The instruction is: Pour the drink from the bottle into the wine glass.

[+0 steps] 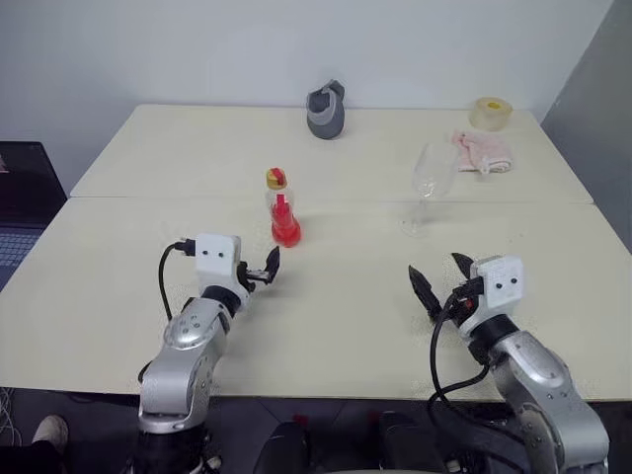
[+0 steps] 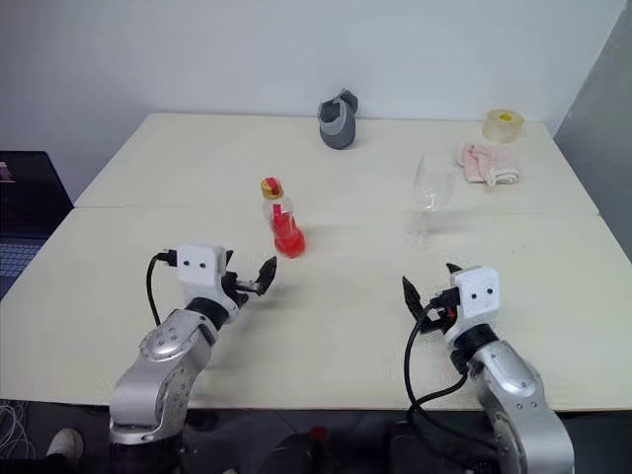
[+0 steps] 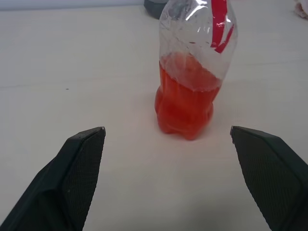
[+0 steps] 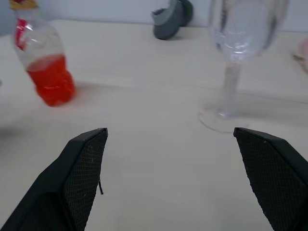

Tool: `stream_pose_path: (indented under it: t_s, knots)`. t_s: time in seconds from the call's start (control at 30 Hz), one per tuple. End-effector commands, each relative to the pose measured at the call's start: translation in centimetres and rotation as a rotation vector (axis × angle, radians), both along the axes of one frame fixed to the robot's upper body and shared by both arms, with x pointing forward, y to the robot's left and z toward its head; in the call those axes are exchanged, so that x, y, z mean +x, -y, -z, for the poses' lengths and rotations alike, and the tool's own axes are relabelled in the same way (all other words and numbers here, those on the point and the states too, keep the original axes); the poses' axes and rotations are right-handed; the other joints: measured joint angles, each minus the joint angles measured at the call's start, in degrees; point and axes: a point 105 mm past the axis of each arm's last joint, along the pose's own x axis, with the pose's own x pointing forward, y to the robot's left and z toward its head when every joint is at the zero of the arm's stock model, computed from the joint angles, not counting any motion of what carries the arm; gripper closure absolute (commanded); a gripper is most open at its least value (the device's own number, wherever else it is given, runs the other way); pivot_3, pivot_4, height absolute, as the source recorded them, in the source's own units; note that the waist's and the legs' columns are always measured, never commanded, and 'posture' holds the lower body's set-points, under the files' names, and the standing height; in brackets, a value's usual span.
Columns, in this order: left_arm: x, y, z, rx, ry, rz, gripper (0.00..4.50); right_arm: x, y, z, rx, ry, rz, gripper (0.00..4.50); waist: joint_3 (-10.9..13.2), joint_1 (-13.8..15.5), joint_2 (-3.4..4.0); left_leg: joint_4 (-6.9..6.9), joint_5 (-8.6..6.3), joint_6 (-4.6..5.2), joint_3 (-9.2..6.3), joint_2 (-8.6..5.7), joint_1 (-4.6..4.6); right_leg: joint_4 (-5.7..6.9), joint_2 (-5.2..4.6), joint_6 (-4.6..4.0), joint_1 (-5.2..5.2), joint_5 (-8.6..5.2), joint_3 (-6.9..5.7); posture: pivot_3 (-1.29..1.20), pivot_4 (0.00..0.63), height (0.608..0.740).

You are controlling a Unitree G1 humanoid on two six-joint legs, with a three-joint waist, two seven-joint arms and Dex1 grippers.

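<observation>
The left gripper (image 1: 265, 270) is spread wide and holds nothing. Its two black fingers (image 3: 77, 173) flank open table surface, with the bottle (image 1: 282, 209) standing just ahead of them and not in contact. The right gripper (image 1: 441, 278) is likewise wide open and empty, raised above the table (image 1: 118, 286) near its front edge, with the wine glass (image 1: 431, 186) ahead of it and well apart.

The bottle stands upright near the middle of the table, close to the seam between the two tabletops. It is clear plastic with a yellowish cap (image 1: 276, 179) in place and a red-and-white label. The drink (image 3: 185, 106), a bright red translucent liquid, fills roughly the lower half.

The wine glass stands upright to the right of the bottle, well apart from it. Its bowl is clear and contains no liquid.
</observation>
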Motion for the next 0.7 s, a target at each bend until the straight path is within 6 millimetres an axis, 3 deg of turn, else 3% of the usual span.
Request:
stream_pose_path:
  t_s: [0.03,0.3,0.7]
  knots:
    - [0.7,0.4,-1.0,0.028,0.059,0.033,0.04,-1.0,-1.7,-1.9,0.030,0.061,-0.214,0.00,0.00,0.00,0.00,0.00,-0.02,0.04,-0.01,0.00,0.00,0.00,0.00,0.00,0.01,0.00,-0.01,0.00,0.150,0.740]
    - [2.0,1.7,-0.7,0.042,0.070,0.105,0.04,-2.1,-2.9,-2.0,-0.056,0.083,-0.477,0.00,0.00,0.04,-0.02,0.04,-0.02,0.04,-0.02,-0.01,-0.02,0.00,-0.02,0.00,0.01,0.00,-0.03,0.00,0.150,0.740]
    - [4.8,2.7,-0.6,0.043,0.106,0.107,0.04,-0.9,-3.3,-2.4,-0.066,0.126,-0.486,0.00,0.01,0.08,-0.03,0.08,0.10,-0.18,-0.08,-0.02,-0.05,0.01,-0.03,0.00,0.00,0.01,-0.04,0.00,0.150,0.740]
